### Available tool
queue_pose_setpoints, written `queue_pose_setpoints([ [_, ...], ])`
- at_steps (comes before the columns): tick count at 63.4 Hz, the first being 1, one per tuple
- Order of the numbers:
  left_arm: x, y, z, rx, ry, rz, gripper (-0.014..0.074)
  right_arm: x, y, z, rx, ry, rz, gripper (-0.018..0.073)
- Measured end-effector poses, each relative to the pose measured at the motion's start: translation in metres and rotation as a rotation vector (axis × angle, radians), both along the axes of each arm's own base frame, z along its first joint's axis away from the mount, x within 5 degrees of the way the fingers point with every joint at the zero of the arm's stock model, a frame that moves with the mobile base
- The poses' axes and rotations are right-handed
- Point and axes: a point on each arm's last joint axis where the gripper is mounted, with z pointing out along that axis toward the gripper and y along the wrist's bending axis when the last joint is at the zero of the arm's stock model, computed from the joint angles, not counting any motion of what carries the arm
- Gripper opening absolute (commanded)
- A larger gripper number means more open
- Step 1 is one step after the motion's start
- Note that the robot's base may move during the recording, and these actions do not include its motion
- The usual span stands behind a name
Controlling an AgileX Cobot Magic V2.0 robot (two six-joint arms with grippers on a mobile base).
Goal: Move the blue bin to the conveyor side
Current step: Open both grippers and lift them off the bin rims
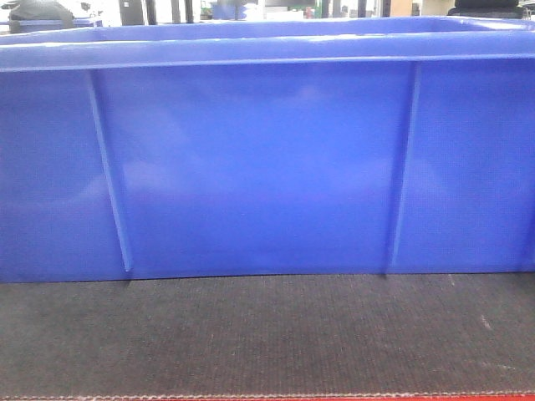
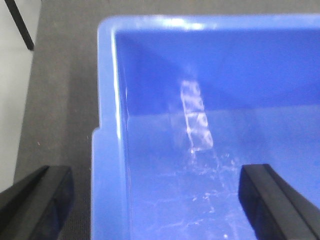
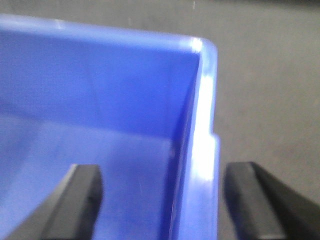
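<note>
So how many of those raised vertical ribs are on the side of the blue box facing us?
2 in view on the blue bin: one rib toward the left, one toward the right. The wall runs past both picture edges, so more may be hidden.

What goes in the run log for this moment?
blue bin on conveyor | left end effector open, straddling left wall | right end effector open, straddling right wall | bin empty where visible

Our front camera sits low, facing the blue bin [image 1: 267, 167] side-on at close range across the conveyor [image 1: 267, 334]. Our wrist cameras look steeply down past open jaws, sharing its opposite rims.
</note>
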Motion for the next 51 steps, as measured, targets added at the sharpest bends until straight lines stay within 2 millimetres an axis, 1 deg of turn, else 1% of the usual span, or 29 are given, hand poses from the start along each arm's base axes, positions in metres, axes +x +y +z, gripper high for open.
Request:
queue_pose_setpoints([
  [2, -0.001, 0.0, 0.005, 0.001, 0.004, 0.001, 0.0457, -0.003, -0.001, 0.008, 0.005, -0.019, 0.0, 0.023],
  [5, -0.003, 0.0, 0.014, 0.0, 0.002, 0.002, 0.0358, -0.01, -0.002, 0.022, 0.014, -0.057, 0.0, 0.0162],
  [6, -0.004, 0.001, 0.016, 0.0, 0.001, 0.002, 0.0305, -0.012, -0.003, 0.026, 0.016, -0.068, 0.0, 0.0127],
  [9, -0.007, 0.002, 0.025, 0.002, 0.0, 0.005, 0.019, -0.019, -0.005, 0.039, 0.025, -0.101, -0.001, 0.0062],
  [11, -0.011, 0.002, 0.031, 0.002, -0.003, 0.006, 0.0068, -0.026, -0.006, 0.05, 0.032, -0.13, -0.001, 0.001],
  [14, -0.017, 0.004, 0.04, 0.006, -0.009, 0.008, -0.0048, -0.033, -0.008, 0.062, 0.04, -0.165, -0.001, -0.0052],
  [15, -0.019, 0.004, 0.042, 0.007, -0.014, 0.008, -0.0044, -0.036, -0.009, 0.065, 0.042, -0.174, -0.001, -0.0076],
  [17, -0.025, 0.005, 0.048, 0.009, -0.026, 0.01, -0.0004, -0.042, -0.01, 0.073, 0.049, -0.2, -0.001, -0.0099],
  [19, -0.031, 0.007, 0.055, 0.009, -0.042, 0.012, 0.0012, -0.048, -0.012, 0.08, 0.054, -0.223, -0.001, -0.0088],
  [22, -0.041, 0.009, 0.064, 0.01, -0.067, 0.014, 0.0004, -0.056, -0.014, 0.089, 0.062, -0.253, -0.001, -0.0085],
  [26, -0.052, 0.012, 0.075, 0.016, -0.102, 0.018, -0.0032, -0.066, -0.016, 0.097, 0.067, -0.276, -0.002, -0.0088],
  [29, -0.063, 0.014, 0.084, 0.012, -0.142, 0.023, -0.0023, -0.074, -0.018, 0.101, 0.069, -0.282, -0.002, -0.0088],
  [33, -0.075, 0.016, 0.091, -0.007, -0.194, 0.038, -0.0018, -0.082, -0.02, 0.104, 0.081, -0.29, -0.006, -0.0088],
  [37, -0.086, 0.018, 0.091, -0.038, -0.236, 0.056, -0.002, -0.089, -0.022, 0.101, 0.092, -0.3, -0.008, -0.0088],
  [41, -0.095, 0.019, 0.082, -0.06, -0.265, 0.065, -0.002, -0.095, -0.023, 0.092, 0.098, -0.311, -0.008, -0.0088],
  [42, -0.099, 0.02, 0.083, -0.066, -0.287, 0.064, -0.002, -0.096, -0.023, 0.087, 0.097, -0.305, -0.008, -0.0088],
  [50, -0.123, 0.023, 0.058, -0.087, -0.337, 0.058, -0.002, -0.108, -0.026, 0.063, 0.102, -0.309, -0.008, -0.0088],
  [51, -0.126, 0.023, 0.055, -0.089, -0.341, 0.058, -0.002, -0.11, -0.027, 0.057, 0.1, -0.301, -0.007, -0.0088],
])
